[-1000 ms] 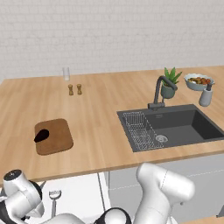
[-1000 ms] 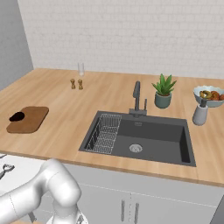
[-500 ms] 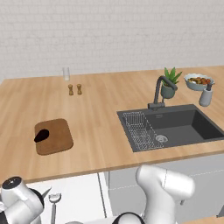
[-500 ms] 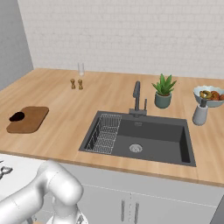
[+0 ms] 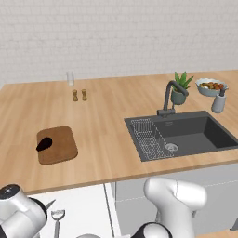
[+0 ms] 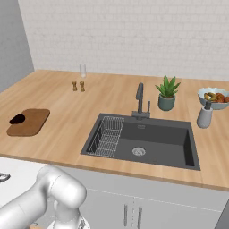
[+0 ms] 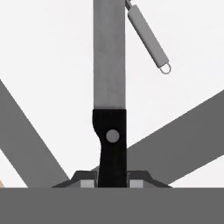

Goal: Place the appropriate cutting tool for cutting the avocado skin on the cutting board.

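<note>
Nearest to me, in the hand view, my claw point(image 7: 112, 183) is clamped on the knife point(image 7: 109, 87), pads pinching the black handle at 6 o'clock while the narrow grey blade runs straight up toward 12. I judge it a light, stiff thing, but the handle is smooth and my hold sits at its tail end, so the long blade could lever and twist in the pinch if I swing fast; a hold nearer the rivet would steady it better. The blade edge is the part to keep away from everything. Just beside the blade, at about 1 o'clock, lies the silver peeler point(image 7: 148, 37), apart from the knife, on a white surface that I take for an open drawer. In the left base view that peeler's looped head point(image 5: 57, 214) shows at 7 o'clock, below the counter edge. Compared with the picture a second ago, my arm's white links sit a little lower and further left at the bottom of both base views, while the counter things have kept their places. Further off, the cutting board point(image 5: 57, 145) lies on the wooden counter point(image 5: 107, 135) at about 9 o'clock, with the avocado point(image 5: 44, 143) resting on its left part. Beyond it, toward 3 o'clock, is the sink point(image 5: 186, 135).
</note>
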### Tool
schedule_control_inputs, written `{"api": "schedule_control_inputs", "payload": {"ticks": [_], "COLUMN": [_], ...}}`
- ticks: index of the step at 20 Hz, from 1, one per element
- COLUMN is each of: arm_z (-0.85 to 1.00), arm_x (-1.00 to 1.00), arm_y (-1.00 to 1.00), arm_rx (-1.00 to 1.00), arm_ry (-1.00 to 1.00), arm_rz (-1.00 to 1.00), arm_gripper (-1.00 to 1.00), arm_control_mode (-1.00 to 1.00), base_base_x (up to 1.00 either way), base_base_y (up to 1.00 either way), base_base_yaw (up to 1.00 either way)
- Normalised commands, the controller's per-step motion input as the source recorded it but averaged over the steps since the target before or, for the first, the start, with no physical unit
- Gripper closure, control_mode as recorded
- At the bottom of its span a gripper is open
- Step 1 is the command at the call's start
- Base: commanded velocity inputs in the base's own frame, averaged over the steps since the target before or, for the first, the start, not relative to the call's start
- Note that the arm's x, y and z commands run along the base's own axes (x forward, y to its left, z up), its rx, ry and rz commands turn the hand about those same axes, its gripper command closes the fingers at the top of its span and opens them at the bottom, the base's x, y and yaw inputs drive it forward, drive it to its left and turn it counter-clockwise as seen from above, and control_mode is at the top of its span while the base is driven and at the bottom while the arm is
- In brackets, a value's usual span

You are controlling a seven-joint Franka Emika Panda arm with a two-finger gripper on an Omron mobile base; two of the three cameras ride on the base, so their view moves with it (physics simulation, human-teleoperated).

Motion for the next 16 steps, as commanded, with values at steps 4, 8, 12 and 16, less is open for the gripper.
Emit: {"api": "schedule_control_inputs", "payload": {"ticks": [4, 8, 12, 16], "arm_z": [0.72, 0.80, 0.76, 0.61], "arm_x": [-0.55, -0.40, -0.04, 0.00], "arm_y": [0.00, 0.00, -0.02, -0.18], "arm_rx": [0.00, 0.00, 0.00, 0.00], "arm_ry": [0.00, 0.00, 0.00, -0.01], "arm_rz": [-0.02, 0.00, 0.00, 0.00], "arm_gripper": [1.00, 1.00, 1.00, 1.00], "arm_control_mode": [-1.00, -1.00, -1.00, -1.00], "base_base_x": [0.00, 0.00, 0.00, 0.00], "base_base_y": [0.00, 0.00, 0.00, 0.00], "base_base_yaw": [0.00, 0.00, 0.00, 0.00]}}
